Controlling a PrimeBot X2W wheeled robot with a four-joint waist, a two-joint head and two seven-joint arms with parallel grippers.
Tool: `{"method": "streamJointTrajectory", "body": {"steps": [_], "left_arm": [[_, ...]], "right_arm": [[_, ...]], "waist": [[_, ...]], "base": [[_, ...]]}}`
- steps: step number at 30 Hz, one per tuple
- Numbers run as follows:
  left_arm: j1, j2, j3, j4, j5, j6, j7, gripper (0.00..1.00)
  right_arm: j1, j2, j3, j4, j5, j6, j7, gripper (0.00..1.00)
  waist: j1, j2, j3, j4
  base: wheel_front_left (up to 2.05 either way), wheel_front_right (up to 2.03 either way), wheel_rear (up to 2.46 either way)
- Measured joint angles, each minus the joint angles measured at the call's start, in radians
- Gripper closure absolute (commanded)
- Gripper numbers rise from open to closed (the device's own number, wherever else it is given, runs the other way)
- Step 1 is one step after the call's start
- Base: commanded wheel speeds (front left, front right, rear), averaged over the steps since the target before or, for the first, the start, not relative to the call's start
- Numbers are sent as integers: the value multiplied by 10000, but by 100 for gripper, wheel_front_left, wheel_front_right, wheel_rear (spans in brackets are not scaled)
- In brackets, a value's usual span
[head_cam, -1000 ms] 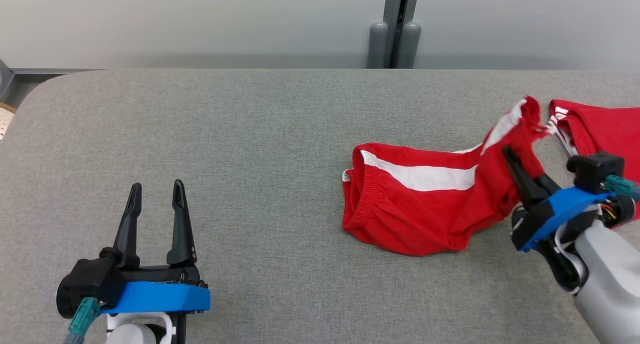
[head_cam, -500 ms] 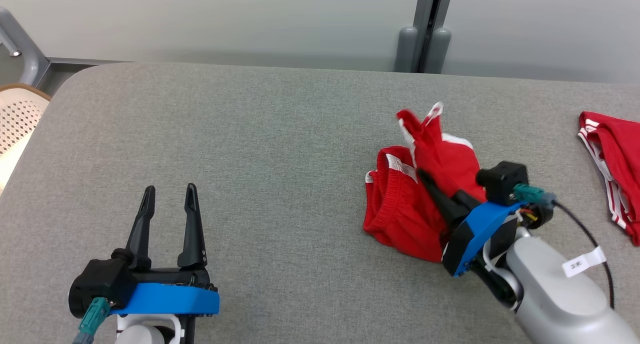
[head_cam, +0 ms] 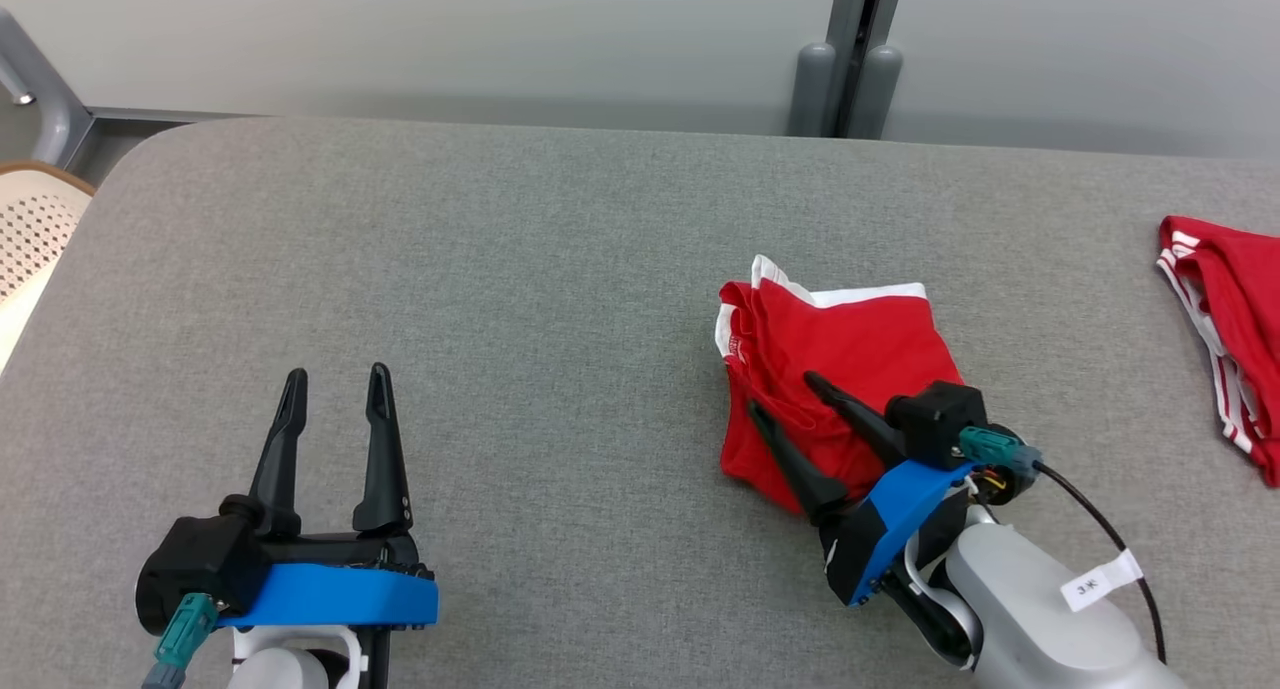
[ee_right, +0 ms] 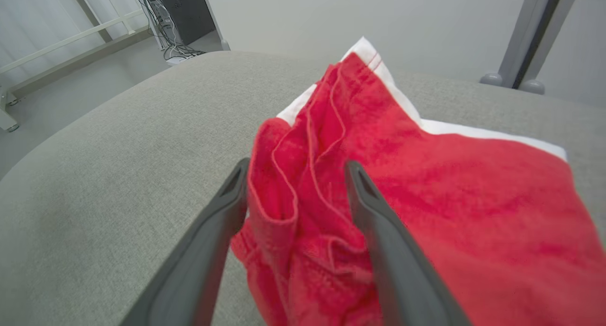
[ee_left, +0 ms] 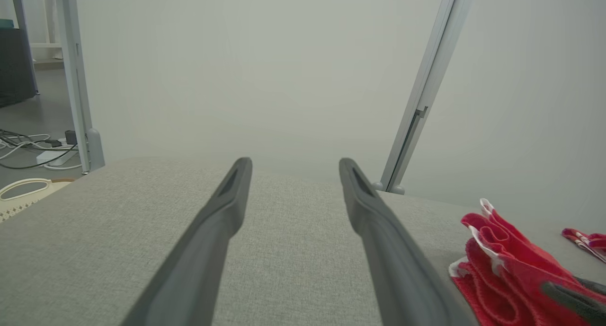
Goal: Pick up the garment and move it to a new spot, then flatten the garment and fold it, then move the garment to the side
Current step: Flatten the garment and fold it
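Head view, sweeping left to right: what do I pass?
Cream perforated object at the left edge → left gripper → folded red garment → second red garment at the right edge.

white tag [head_cam: 1100,581] on a black cable [head_cam: 1083,504], dark characters on it, too small to read

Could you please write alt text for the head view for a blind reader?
A folded red cloth garment with white trim lies on a grey fabric table, the open right gripper over its near edge; the open left gripper rests apart.
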Motion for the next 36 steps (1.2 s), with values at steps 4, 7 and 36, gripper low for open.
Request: {"method": "streamJointTrajectory", "body": {"steps": [4, 7, 36], "left_arm": [[1, 0, 36, 0, 19, 25, 0, 0], [9, 0, 52, -8, 48, 27, -2, 0], [726, 130, 305, 640, 1538, 437, 0, 0]], "right_arm": [[116, -215, -84, -242, 52, -2, -355, 0], [326, -441, -454, -673, 50, -2, -485, 0], [5378, 1062, -6625, -5411, -3714, -2, -552, 0]], "waist": [[0, 0, -94, -154], [0, 0, -176, -312], [-1, 0, -1067, -1262]], "base": [[0, 0, 0], [0, 0, 0], [0, 0, 0]]}}
